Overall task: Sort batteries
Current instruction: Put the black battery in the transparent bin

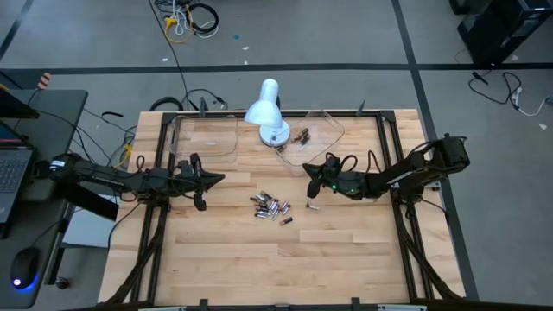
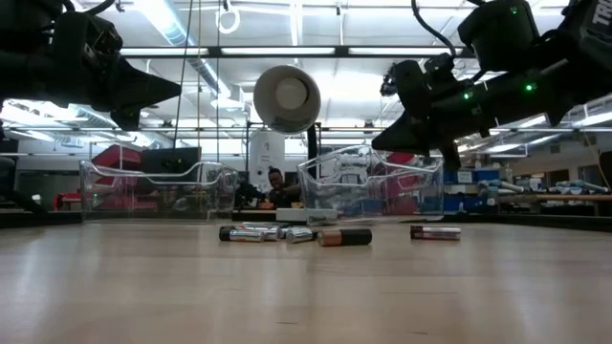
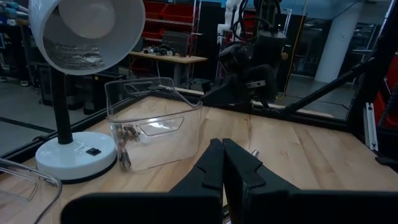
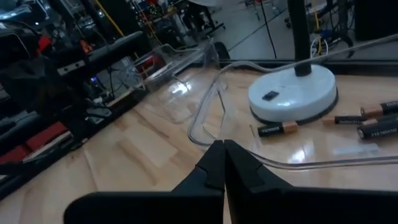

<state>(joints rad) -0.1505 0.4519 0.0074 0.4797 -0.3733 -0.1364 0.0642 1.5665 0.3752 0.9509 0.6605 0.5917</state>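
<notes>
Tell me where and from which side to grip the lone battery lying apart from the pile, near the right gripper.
Grip the lone battery across its middle, coming straight down from above. It lies flat on the table, clear of the pile, so fingers can probably straddle its round sides. The right gripper, now shut, is nearest.

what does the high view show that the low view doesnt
Only the high view: both arms whole, the left gripper and right gripper shut, either side of the pile of batteries, and coppery batteries inside the right clear tray. Only the low view: the room behind the table, with a person in it. Both: the white desk lamp, the two trays, the loose batteries on the table.
</notes>
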